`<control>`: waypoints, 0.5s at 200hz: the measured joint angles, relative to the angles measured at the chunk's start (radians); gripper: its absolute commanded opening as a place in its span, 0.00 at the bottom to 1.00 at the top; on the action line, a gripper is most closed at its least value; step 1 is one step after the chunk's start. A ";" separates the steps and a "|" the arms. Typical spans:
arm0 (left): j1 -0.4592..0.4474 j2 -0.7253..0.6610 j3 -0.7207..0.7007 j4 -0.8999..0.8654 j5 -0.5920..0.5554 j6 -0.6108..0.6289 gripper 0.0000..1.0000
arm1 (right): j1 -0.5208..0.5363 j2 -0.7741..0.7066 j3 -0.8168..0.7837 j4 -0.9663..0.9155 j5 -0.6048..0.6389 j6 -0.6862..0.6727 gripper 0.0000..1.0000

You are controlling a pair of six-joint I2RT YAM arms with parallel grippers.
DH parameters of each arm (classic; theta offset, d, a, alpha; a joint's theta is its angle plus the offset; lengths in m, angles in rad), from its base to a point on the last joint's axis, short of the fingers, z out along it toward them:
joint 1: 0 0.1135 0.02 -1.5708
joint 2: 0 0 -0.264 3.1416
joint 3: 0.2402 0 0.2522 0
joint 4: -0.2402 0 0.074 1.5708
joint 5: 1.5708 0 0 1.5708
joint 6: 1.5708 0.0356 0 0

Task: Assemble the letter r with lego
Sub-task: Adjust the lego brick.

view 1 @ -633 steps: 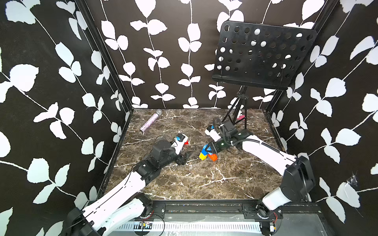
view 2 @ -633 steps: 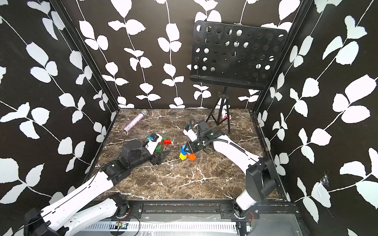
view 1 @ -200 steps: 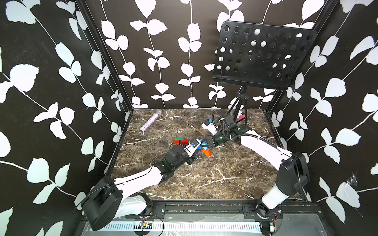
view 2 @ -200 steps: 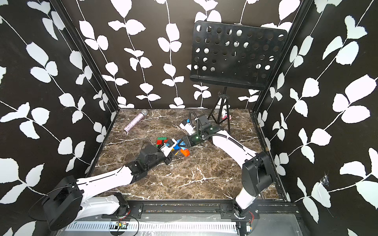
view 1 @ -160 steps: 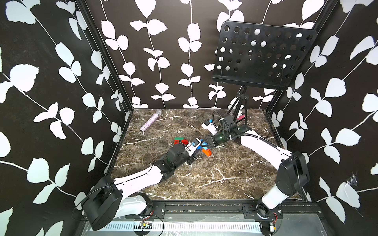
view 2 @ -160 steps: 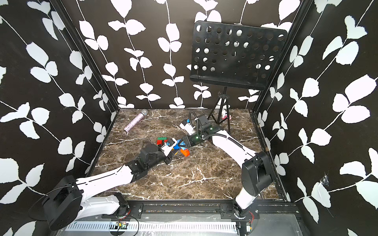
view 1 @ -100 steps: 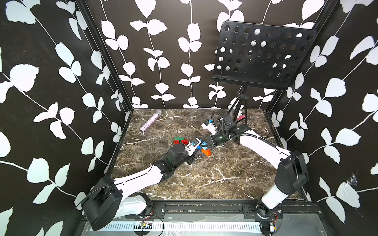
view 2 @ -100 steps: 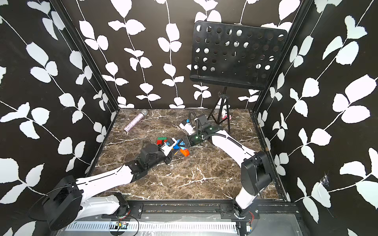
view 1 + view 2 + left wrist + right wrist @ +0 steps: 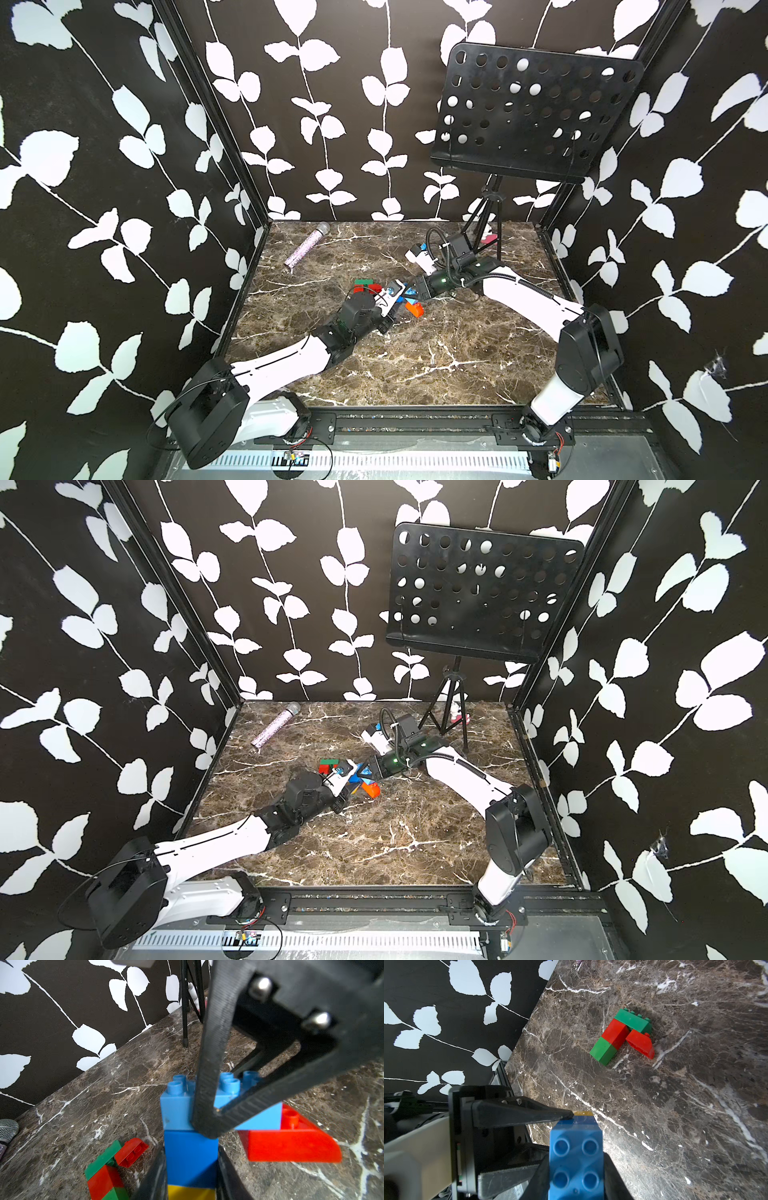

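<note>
At table (image 9: 415, 353) centre, left gripper (image 9: 191, 1159) clamps blue brick (image 9: 191, 1147), right gripper (image 9: 576, 1167) clamps studded light blue brick (image 9: 576, 1147); red-green cluster (image 9: 365, 285) 9 o'clock

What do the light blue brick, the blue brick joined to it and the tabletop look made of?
The light blue brick and blue brick: likely moulded plastic, smooth, slight sheen, flat uniform colour. The tabletop: brown marble look, white veins, glossy; maybe printed laminate.

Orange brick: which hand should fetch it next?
Neither hand: it is already joined under the light blue brick, which the right hand pinches, while the left hand holds the stack. The orange brick moves with the stack.
</note>
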 measured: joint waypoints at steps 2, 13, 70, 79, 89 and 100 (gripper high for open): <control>0.000 0.000 0.000 -0.001 -0.001 0.000 0.27 | 0.001 0.001 0.000 0.001 0.001 0.000 0.26; 0.000 0.001 0.000 -0.006 -0.005 -0.001 0.27 | 0.004 0.002 -0.002 0.005 0.006 0.001 0.26; 0.000 0.003 0.000 -0.014 -0.009 -0.001 0.27 | 0.008 0.008 -0.006 0.010 0.011 0.003 0.26; 0.000 0.004 0.000 -0.018 -0.012 -0.001 0.27 | 0.008 0.013 -0.005 0.012 0.006 0.003 0.26; 0.000 0.005 0.000 -0.026 -0.015 -0.001 0.27 | 0.008 0.021 -0.005 0.013 -0.001 0.002 0.26; 0.000 0.005 0.000 -0.038 -0.018 -0.001 0.27 | 0.008 0.032 -0.005 0.013 -0.010 0.000 0.26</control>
